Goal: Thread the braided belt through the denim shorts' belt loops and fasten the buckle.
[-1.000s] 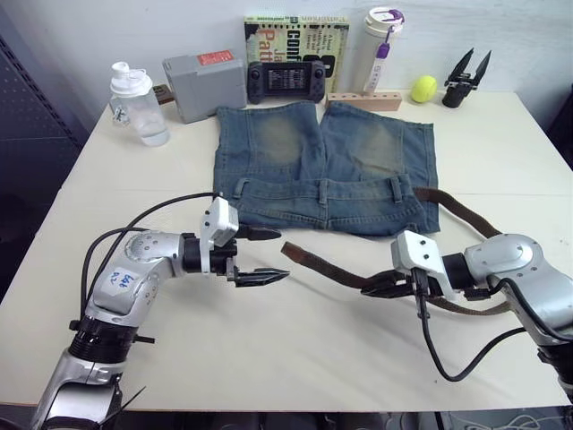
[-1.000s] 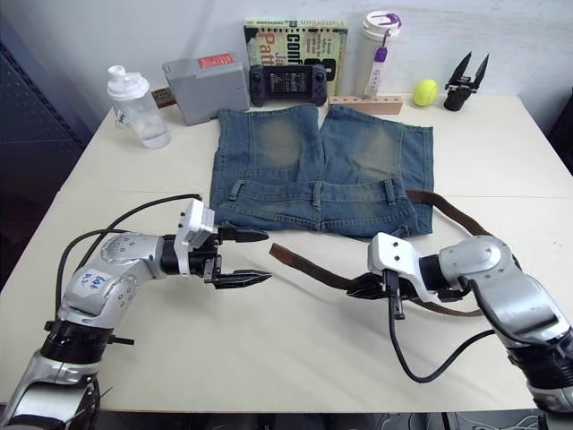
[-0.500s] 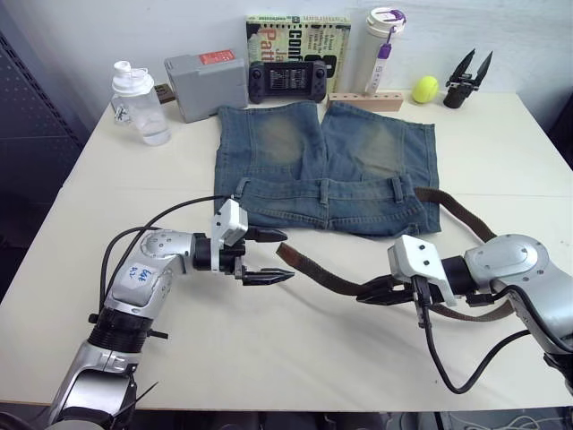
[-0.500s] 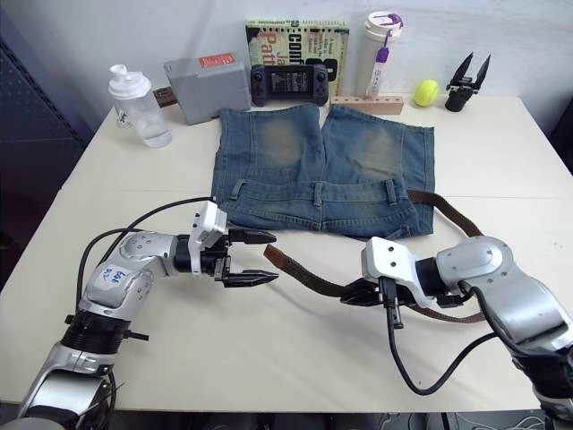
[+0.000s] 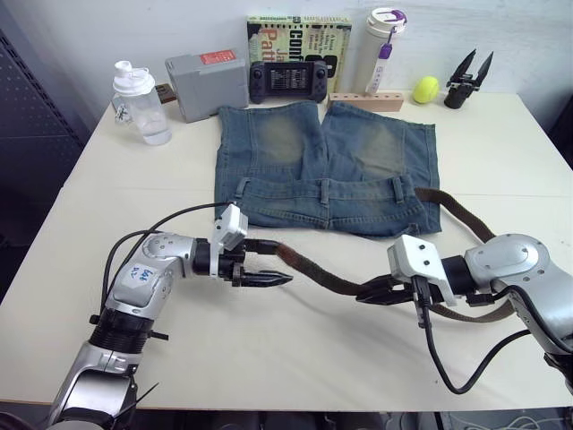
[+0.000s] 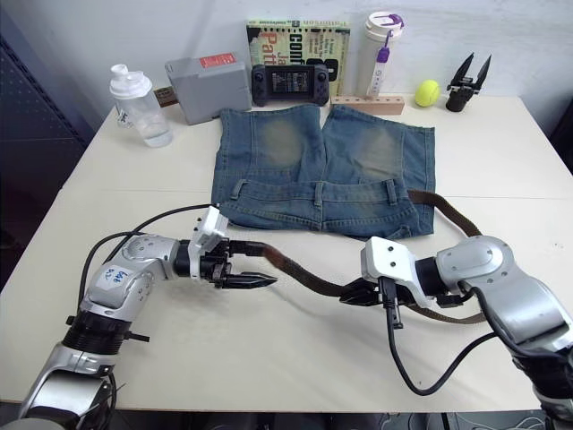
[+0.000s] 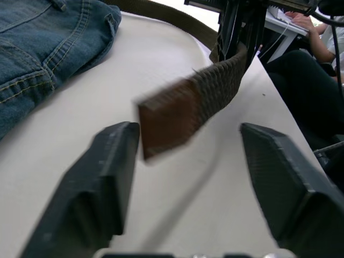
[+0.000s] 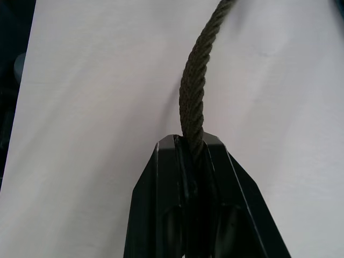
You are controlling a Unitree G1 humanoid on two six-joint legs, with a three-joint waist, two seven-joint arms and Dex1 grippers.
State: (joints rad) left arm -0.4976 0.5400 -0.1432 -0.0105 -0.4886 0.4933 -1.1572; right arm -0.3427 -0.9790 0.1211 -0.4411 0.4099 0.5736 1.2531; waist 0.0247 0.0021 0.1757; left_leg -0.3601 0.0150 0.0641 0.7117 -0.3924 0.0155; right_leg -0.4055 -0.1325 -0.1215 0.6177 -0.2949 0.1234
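- While the denim shorts (image 5: 325,166) lie flat on the table (image 5: 269,358), the braided belt (image 5: 322,273) stretches in front of them
- The right end effector (image 5: 369,293) pinches the belt
- The left end effector (image 5: 269,262) is spread wide around the belt's leather tip (image 7: 169,118)

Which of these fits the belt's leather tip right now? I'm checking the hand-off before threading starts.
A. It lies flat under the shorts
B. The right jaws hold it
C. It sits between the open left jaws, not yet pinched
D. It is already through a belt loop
C. In the left wrist view the reddish-brown leather tip of the braided belt sits between the left gripper's spread jaws, while the right gripper clamps the belt further along.
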